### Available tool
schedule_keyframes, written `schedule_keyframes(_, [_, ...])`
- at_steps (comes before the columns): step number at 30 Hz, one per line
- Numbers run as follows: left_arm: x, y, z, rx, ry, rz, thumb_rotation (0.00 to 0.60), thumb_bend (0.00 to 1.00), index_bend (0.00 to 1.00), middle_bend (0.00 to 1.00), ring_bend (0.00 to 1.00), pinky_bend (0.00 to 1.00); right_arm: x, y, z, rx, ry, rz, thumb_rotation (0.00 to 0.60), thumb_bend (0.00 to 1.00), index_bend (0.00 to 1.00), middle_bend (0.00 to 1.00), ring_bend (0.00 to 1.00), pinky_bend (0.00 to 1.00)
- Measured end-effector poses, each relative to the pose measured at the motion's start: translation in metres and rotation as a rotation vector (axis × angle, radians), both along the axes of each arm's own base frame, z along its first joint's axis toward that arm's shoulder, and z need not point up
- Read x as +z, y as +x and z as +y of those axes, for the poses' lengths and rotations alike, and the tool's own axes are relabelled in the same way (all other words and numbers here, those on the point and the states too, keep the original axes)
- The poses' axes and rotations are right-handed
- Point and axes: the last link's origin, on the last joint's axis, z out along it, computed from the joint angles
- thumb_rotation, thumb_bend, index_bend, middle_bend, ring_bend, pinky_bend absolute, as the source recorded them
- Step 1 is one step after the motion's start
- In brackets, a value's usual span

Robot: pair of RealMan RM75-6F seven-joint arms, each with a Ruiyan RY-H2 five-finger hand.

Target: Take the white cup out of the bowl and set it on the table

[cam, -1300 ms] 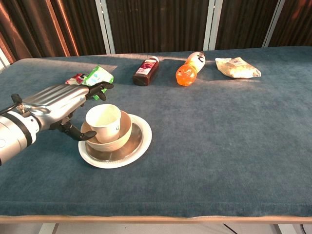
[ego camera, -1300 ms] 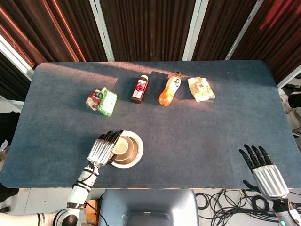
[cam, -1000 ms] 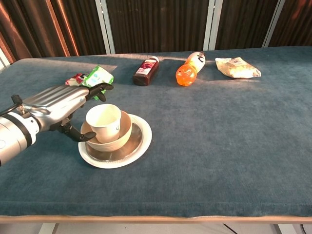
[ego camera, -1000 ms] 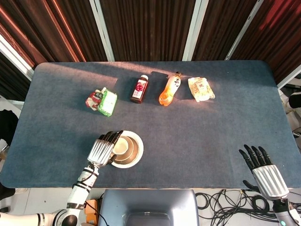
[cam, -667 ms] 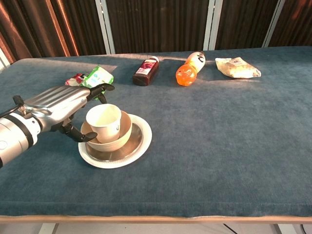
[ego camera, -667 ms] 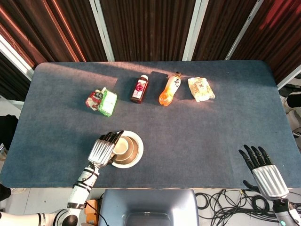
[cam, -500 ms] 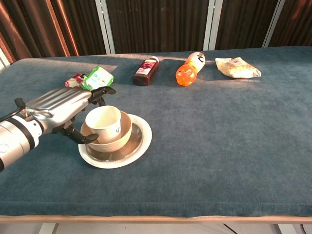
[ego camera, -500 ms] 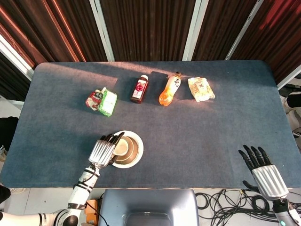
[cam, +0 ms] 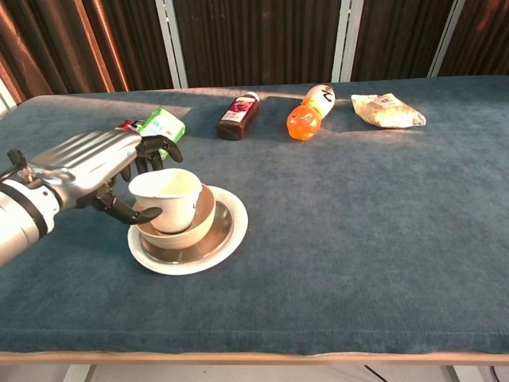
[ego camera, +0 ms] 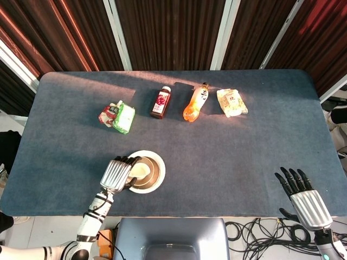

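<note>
Lifting: the left hand (cam: 87, 171) wraps its fingers and thumb around the white cup (cam: 165, 199) and grips it.
Cup place: the cup sits in the bowl (cam: 195, 225), near the front left edge of the desk (cam: 358, 239). It looks a bit tipped and maybe just coming up.
Bowl place: the bowl rests on a white plate (cam: 219, 247).
Other hand: the right hand (ego camera: 303, 200) is open, fingers spread, holding nothing. It hangs off the front right corner of the desk.
Back row: a green snack bag (ego camera: 123, 117), a dark red bottle (ego camera: 160, 103), an orange bottle (ego camera: 196, 102) and a pale packet (ego camera: 231, 102) lie nearer the back edge.
What could go wrong: the cup could slip if the grip is loose. The bowl could come up too if the cup is stuck in it. A tipped cup could bump the bowl rim and knock it off the plate.
</note>
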Motion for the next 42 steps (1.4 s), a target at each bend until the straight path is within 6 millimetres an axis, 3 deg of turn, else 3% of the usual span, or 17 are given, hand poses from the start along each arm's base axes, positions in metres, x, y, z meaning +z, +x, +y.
schedule_keyframes(8, [0.046,-0.014,-0.004,0.030,0.033,0.002,0.600,0.29,0.30,0.50,0.41,0.48,0.000,0.000,0.000,0.000,-0.009,0.000,0.600,0.00,0.00,0.00,0.00,0.05])
schedule_keyframes(16, [0.097,-0.059,-0.015,0.140,0.058,0.042,0.600,0.29,0.30,0.50,0.41,0.48,-0.002,0.000,0.000,0.000,-0.014,0.005,0.600,0.00,0.00,0.00,0.00,0.05])
schedule_keyframes(20, [0.108,-0.077,-0.021,0.200,0.054,0.011,0.600,0.29,0.31,0.50,0.41,0.48,-0.004,0.000,-0.001,-0.005,-0.012,0.014,0.600,0.00,0.00,0.00,0.00,0.05])
schedule_keyframes(29, [0.106,-0.116,-0.034,0.252,0.056,0.037,0.600,0.29,0.31,0.49,0.41,0.47,-0.005,0.000,-0.001,-0.009,-0.009,0.018,0.600,0.00,0.00,0.00,0.00,0.05])
schedule_keyframes(42, [0.085,-0.142,-0.041,0.279,0.069,0.075,0.600,0.29,0.31,0.46,0.40,0.47,-0.004,0.000,-0.001,-0.012,-0.004,0.018,0.600,0.00,0.00,0.00,0.00,0.05])
